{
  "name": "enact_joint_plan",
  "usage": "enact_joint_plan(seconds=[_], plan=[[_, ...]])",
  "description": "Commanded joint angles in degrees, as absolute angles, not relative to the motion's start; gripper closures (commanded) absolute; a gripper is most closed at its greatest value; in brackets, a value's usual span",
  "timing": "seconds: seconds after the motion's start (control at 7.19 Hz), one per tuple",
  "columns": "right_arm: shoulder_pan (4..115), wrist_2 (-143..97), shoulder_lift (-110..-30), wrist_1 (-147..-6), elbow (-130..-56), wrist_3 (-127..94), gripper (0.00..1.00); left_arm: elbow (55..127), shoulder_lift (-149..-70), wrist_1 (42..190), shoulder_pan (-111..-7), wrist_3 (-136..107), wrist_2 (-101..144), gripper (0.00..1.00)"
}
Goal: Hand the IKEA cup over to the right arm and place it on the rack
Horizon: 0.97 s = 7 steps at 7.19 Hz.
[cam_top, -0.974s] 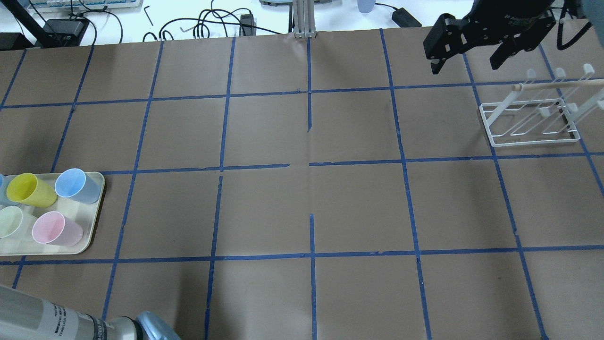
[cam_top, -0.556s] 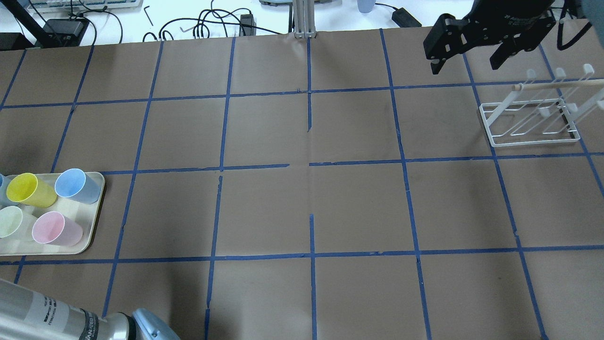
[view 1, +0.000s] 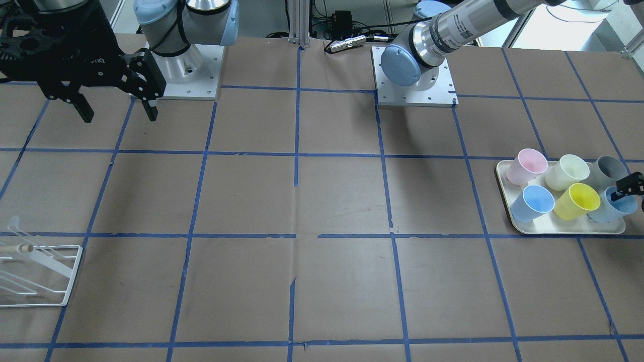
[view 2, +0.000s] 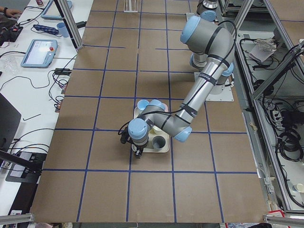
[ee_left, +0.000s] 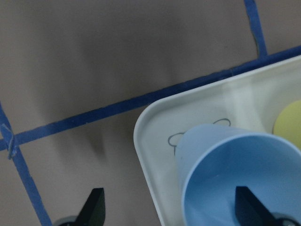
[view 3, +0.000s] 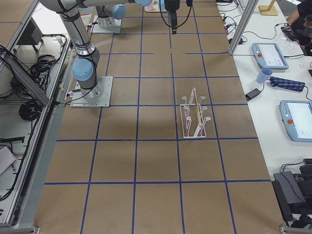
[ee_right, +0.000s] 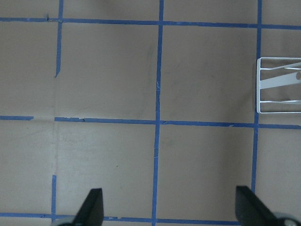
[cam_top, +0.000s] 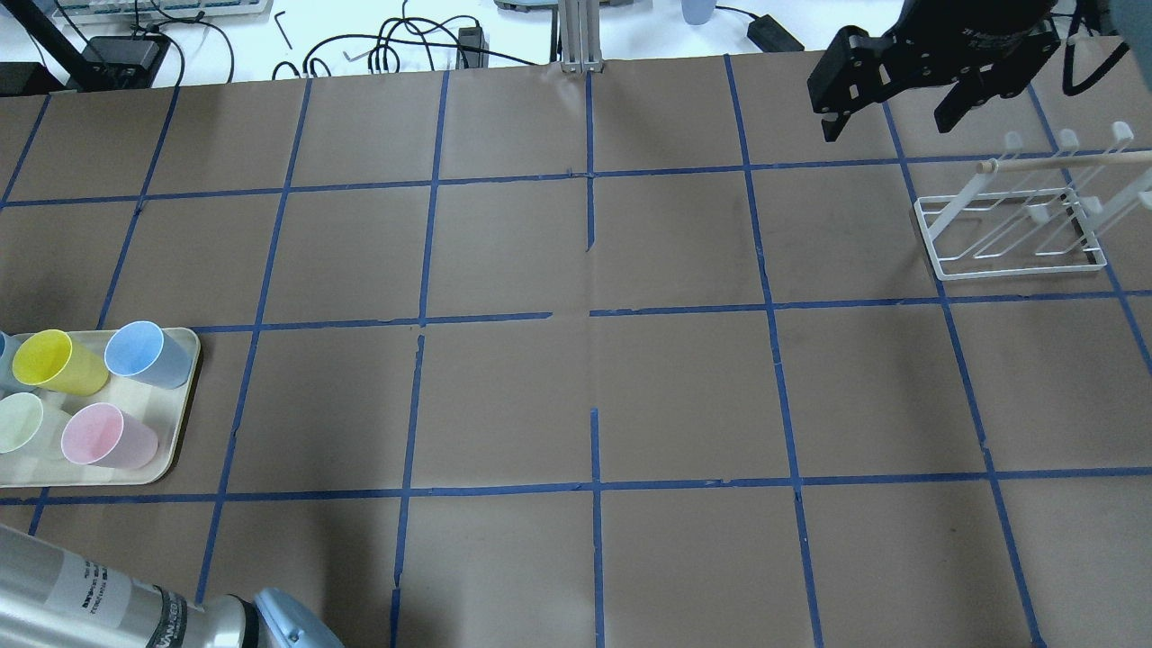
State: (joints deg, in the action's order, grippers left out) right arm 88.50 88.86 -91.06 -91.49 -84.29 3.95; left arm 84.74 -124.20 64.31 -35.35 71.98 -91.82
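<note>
The IKEA cup (view 1: 610,205) stands upright in the outer corner of a cream tray (view 1: 563,229); it fills the lower right of the left wrist view (ee_left: 235,179). My left gripper (ee_left: 171,212) is open low over it, one finger inside the cup's mouth, the other outside over the table. Only its black tip shows at the right edge of the front view (view 1: 631,183). My right gripper (cam_top: 886,126) is open and empty, high above the far right of the table, near the white wire rack (cam_top: 1012,225). The rack has nothing on it.
On the tray stand also a deeper blue cup (view 1: 534,202), a yellow cup (view 1: 577,200), a pink cup (view 1: 526,167), a pale green cup (view 1: 567,172) and a grey cup (view 1: 606,170). The yellow cup stands right beside the IKEA cup. The left arm's tube (cam_top: 81,598) crosses the near left corner.
The left arm's tube has slid a little to the left and up in the overhead view. The right gripper, the rack and the cups have not moved.
</note>
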Motion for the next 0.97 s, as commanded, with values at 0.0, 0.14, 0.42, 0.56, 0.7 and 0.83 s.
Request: enact_joint_plan(seconds=[0.0,0.14,0.42,0.56,0.7,0.83], plan=[[88.51,88.86,-91.05,-91.49,-84.29,3.96,0.00,84.29,-124.28,64.51,-36.29,71.37,-92.46,0.16],[88.51,88.86,-91.05,-91.49,-84.29,3.96,0.00,84.29,-124.10,64.77,-37.52,71.28,-92.46,0.17],[88.51,88.77,-91.05,-91.49,-84.29,3.96,0.00,84.29,-124.27,64.86,-37.88,71.28,-92.11,0.24],[88.51,88.86,-91.05,-91.58,-84.20,3.96,0.00,84.29,-124.19,64.86,-37.71,71.28,-92.20,0.32],[88.51,88.86,-91.05,-91.50,-84.20,3.96,0.00,84.20,-124.19,64.86,-37.71,71.37,-92.11,0.43],[88.51,88.86,-91.05,-91.58,-84.20,3.96,0.00,84.20,-124.10,64.95,-37.53,71.37,-91.41,0.52]])
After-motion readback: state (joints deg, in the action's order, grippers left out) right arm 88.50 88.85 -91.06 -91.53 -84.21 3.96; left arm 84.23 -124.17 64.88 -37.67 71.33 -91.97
